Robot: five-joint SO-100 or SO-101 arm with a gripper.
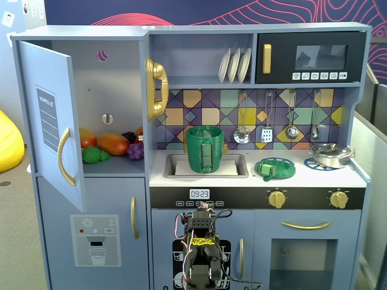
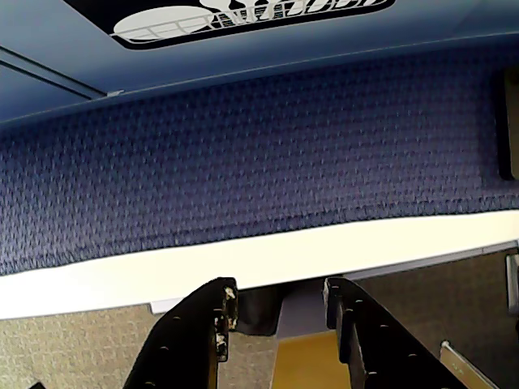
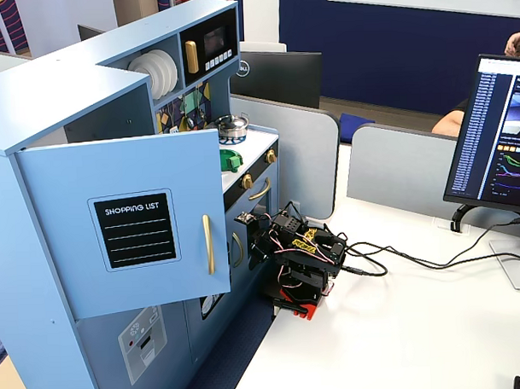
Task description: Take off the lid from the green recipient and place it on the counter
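Observation:
The green recipient (image 1: 204, 149) stands upright in the recessed sink, its mouth open and uncovered. The lid (image 1: 275, 168) lies flat on the counter (image 1: 302, 177) to its right, over a blue burner ring, knob up. In the side fixed view a green edge of the lid (image 3: 231, 160) shows, and the pot is hidden behind the open door. My arm (image 1: 202, 251) sits folded low in front of the kitchen, far below the counter; it also shows on the white desk (image 3: 298, 260). In the wrist view my gripper (image 2: 280, 298) is open and empty, apart from both things.
A silver pan (image 1: 331, 155) sits on the right burner. The fridge door (image 1: 51, 121) hangs open at the left, with toy fruit (image 1: 109, 145) inside. Utensils hang on the backsplash. A monitor (image 3: 497, 135) and cables (image 3: 416, 262) are on the desk.

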